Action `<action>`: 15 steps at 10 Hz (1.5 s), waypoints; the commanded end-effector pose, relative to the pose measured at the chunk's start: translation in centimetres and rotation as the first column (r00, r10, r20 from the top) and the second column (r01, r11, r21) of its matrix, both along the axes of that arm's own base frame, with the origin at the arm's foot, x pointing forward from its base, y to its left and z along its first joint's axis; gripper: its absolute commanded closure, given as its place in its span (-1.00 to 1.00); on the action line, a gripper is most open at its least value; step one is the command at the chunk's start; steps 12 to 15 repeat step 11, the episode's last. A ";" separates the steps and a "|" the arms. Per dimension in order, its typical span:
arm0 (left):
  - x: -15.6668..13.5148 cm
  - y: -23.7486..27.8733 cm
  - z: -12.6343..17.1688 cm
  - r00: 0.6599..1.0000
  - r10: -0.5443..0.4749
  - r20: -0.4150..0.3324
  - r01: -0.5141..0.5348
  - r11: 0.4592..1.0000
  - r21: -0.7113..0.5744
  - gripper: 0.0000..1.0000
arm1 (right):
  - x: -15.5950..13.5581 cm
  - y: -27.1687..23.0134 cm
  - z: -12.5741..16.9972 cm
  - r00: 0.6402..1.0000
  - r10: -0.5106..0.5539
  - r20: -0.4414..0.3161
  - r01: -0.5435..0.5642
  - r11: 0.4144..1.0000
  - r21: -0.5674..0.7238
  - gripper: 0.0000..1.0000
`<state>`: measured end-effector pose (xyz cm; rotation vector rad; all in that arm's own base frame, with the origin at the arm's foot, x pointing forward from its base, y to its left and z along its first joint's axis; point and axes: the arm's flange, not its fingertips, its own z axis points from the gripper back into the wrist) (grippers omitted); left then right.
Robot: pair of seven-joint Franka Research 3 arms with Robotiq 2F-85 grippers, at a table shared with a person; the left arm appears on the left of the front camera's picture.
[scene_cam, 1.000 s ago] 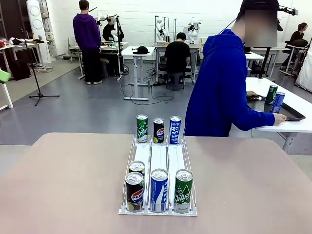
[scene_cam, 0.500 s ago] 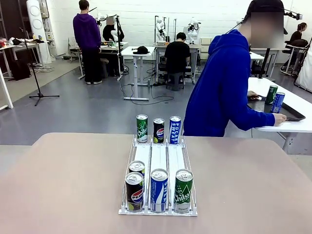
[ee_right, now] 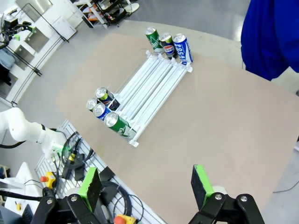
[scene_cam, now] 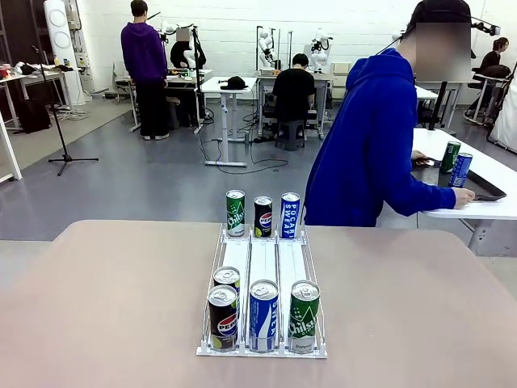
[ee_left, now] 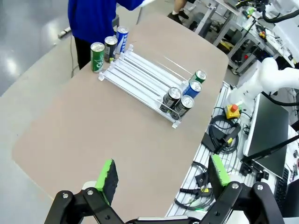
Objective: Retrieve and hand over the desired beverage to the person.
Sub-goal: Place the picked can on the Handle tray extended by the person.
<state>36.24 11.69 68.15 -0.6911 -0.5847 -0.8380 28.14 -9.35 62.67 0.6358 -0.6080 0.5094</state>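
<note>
Blue hoodie first: the person [scene_cam: 367,145] stands at the far right corner of your desk [scene_cam: 97,307], turned away and leaning toward a side table [scene_cam: 485,206] with a hand by two cans there. No hand points at anything on your desk, so you cannot yet tell which drink is wanted. Picking now risks the wrong can, and a handover toward a turned back may go unnoticed.

The cans are slim and shiny, standing upright in a clear three-lane rack [scene_cam: 262,263] at the desk's middle. At your end sit a dark can [scene_cam: 223,318], a blue can [scene_cam: 263,315] and a green can [scene_cam: 304,316], with a fourth can [scene_cam: 227,280] just behind the dark one. At the far end stand a green can [scene_cam: 235,212], a dark one [scene_cam: 263,216] and a blue one [scene_cam: 290,215].

The near cans touch or nearly touch, so a finger sliding between them could tip a neighbour or shove the light rack. The smooth round walls may slip in a shallow hold.

The left fingers [ee_left: 161,175] are spread wide and hold nothing, high above the desk. The right fingers [ee_right: 145,184] are likewise wide and hold nothing.
</note>
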 end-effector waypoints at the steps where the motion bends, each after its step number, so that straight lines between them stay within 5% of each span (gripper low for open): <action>1: 0.4 0.1 0.0 1.000 -0.016 -0.024 0.016 1.000 -0.004 -1.00 | 0.0 0.1 0.0 1.000 0.002 -0.011 -0.002 1.000 -0.006 -1.00; 15: 0.4 0.1 0.0 1.000 -0.016 -0.024 0.016 1.000 -0.004 -1.00 | 0.0 0.1 0.0 1.000 0.002 -0.011 -0.002 1.000 -0.006 -1.00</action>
